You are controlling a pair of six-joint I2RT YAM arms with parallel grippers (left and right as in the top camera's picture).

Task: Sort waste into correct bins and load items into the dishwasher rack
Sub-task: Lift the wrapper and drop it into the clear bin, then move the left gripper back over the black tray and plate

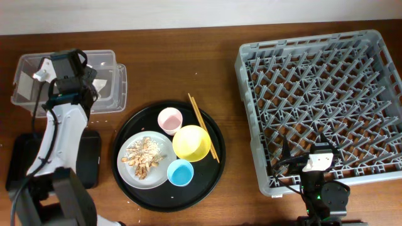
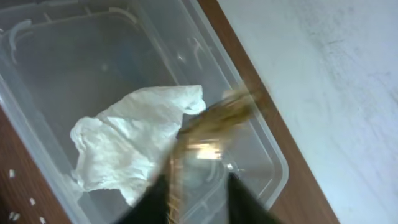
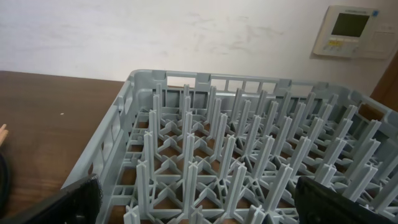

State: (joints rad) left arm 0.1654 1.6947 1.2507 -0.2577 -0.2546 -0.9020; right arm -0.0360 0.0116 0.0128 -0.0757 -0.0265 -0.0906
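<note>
My left gripper is open over the clear tub, which the overhead view shows at the back left. The white napkin lies inside the tub. The brown wrapper scrap is blurred just above my left finger, over the tub. The pink cup, yellow bowl, light-blue cup, chopsticks and the plate with food scraps sit on the round black tray. My right gripper is open and empty at the near edge of the grey rack.
The shallow black rectangular tray lies left of the round tray, partly under my left arm. The rack fills the right side of the table. A wall panel hangs behind it.
</note>
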